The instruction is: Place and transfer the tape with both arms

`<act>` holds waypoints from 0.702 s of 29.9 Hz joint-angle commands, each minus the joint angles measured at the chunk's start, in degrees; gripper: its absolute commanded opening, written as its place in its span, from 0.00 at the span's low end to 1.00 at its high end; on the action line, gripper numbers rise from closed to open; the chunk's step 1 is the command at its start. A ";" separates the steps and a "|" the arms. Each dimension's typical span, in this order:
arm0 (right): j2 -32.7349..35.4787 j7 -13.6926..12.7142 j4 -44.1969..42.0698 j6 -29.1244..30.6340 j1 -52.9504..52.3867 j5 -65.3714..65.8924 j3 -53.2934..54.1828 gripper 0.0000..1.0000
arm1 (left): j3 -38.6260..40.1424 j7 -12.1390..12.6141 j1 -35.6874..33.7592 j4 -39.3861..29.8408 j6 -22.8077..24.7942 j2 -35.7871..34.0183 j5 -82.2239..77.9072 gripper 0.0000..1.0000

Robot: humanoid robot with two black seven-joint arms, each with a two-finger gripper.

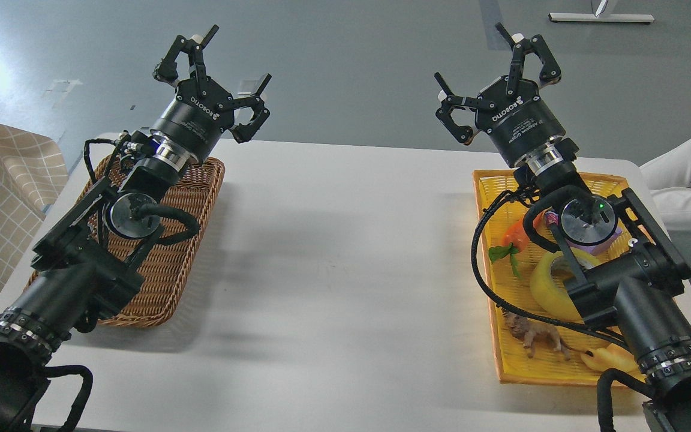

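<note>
Item: tape (552, 277), a yellow translucent roll, lower right of the frame, lying inside the yellow tray (489, 240) on the right side of the white table (345, 258). Much of the roll is hidden behind the right arm's forearm; the visible arc suggests it rests tilted or on edge, though its exact axis cannot be told. Neighbours in the same tray: an orange carrot-like toy (516, 235) above and left of the roll, a small brown animal figure (537, 337) below it, a pale yellow croissant-shaped toy (609, 360) at the tray's lower end. Tool, right: right gripper (498, 75), upper right of the frame, raised above the table's far edge, fingers spread wide, holding nothing. Tool, left: left gripper (213, 75), upper left, likewise raised, fingers splayed, empty, above the brown wicker basket (201, 198), in which nothing is visible. Key relation: the tape lies well below and slightly right of the right gripper in the frame, back along that arm's own forearm; the left gripper is far across the table. Judgement: the right arm is much the nearer and would have to draw back and down to reach the roll.
</note>
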State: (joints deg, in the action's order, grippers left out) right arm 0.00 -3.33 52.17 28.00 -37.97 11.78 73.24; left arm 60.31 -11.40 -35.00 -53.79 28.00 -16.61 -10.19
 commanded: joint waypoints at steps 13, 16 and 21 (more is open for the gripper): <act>0.00 -0.01 -0.06 0.00 0.35 -0.09 -0.11 1.00 | -0.02 -0.11 -0.24 -0.09 0.00 -0.18 0.00 0.98; 0.00 -0.01 -0.06 0.00 0.35 0.00 -0.02 1.00 | -0.28 -0.11 -0.42 -0.09 0.00 -0.18 0.00 0.98; 0.00 -0.01 0.03 0.00 0.35 -0.09 -0.02 1.00 | -0.37 -0.11 -0.68 -0.09 0.00 -0.18 -0.09 0.98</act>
State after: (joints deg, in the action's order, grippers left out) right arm 0.00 -3.33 52.12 28.00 -37.61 11.70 73.19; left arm 60.00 -11.52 -35.55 -53.88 28.00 -16.79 -10.25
